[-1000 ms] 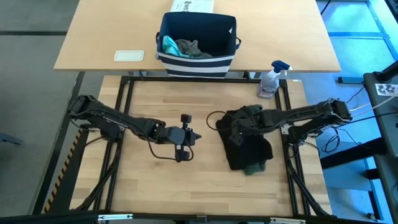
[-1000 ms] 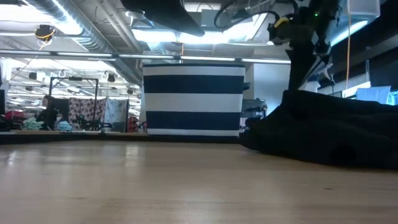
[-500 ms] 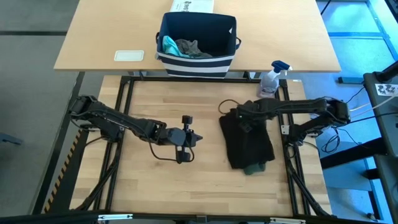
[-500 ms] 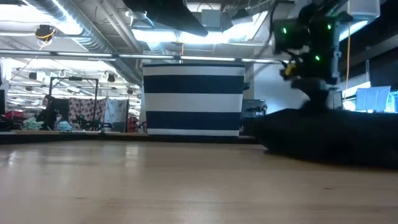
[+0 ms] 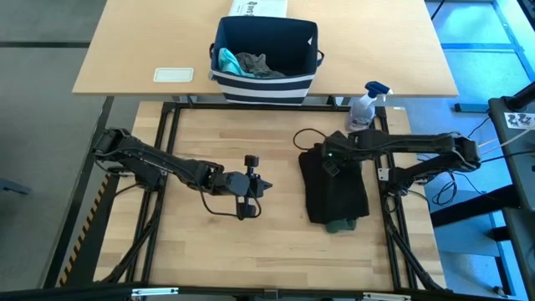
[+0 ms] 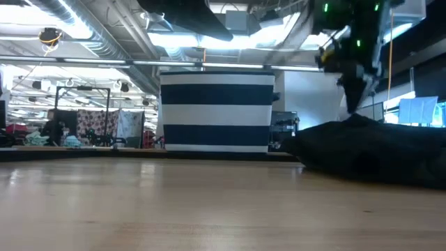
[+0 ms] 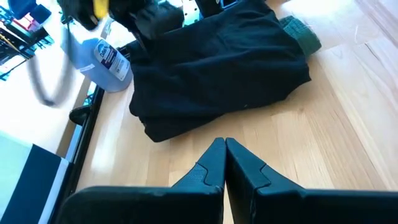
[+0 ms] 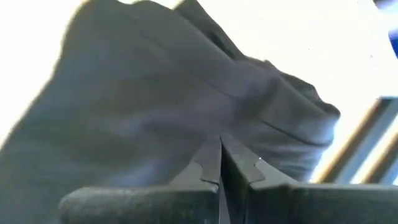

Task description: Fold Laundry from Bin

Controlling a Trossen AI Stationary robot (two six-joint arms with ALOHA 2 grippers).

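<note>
The right gripper [image 5: 328, 160], fingers pressed together on nothing, hovers over the far edge of the folded black T-shirt [image 5: 334, 191], whose soft bulk hides an olive-green piece [image 5: 342, 224] peeking out beneath. A spray bottle [image 5: 362, 107] stands nearby. The striped fabric bin [image 5: 265, 52] holds teal and grey cloth. The left gripper [image 5: 262, 185], closed and empty, waits outstretched mid-table.

Spray bottle [image 5: 364, 107] with blue trigger, standing at the far right edge of the wooden table [image 5: 251, 242], near the black frame [image 5: 167, 117]; also seen in the left wrist view, clear with a blue label [image 7: 102, 62]. White tray [image 5: 173, 74] lying flat on the far desk [image 5: 125, 50], left side. White printed box [image 5: 259, 7] at the desk's far edge. Beyond the table in the low view, a clothes rack [image 6: 90, 115] and ceiling lights [image 6: 209, 38]. Black cable [image 5: 301, 138] looping above the wood.
</note>
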